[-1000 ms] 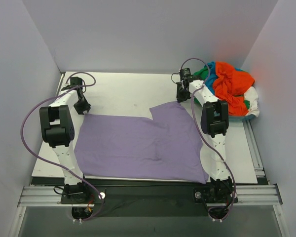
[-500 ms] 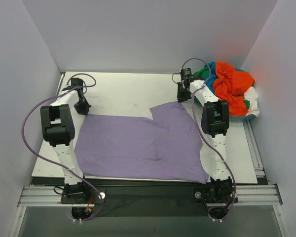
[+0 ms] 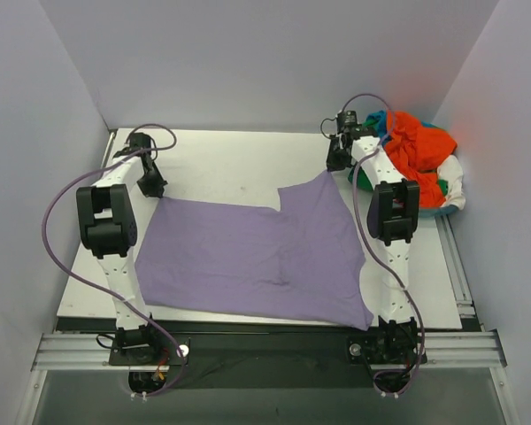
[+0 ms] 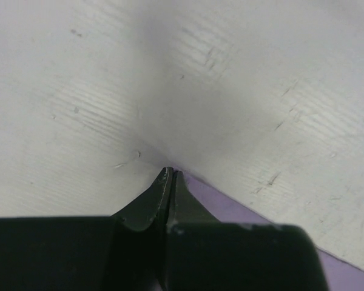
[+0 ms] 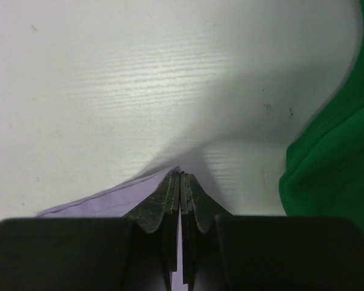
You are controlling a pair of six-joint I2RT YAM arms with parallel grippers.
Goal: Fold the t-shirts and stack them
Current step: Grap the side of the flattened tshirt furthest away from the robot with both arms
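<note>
Wrist views showed both jaws pinched shut on the lavender t-shirt (image 3: pixel 248 257) corners; overhead alone showed left arm (image 3: pixel 106 221) and right arm (image 3: pixel 394 212) outstretched.

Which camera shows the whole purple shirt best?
The top camera: it shows the whole purple shirt spread on the table. The left wrist camera shows only a purple corner at the left tool. The right wrist camera shows just a purple edge pinched in the right tool.
</note>
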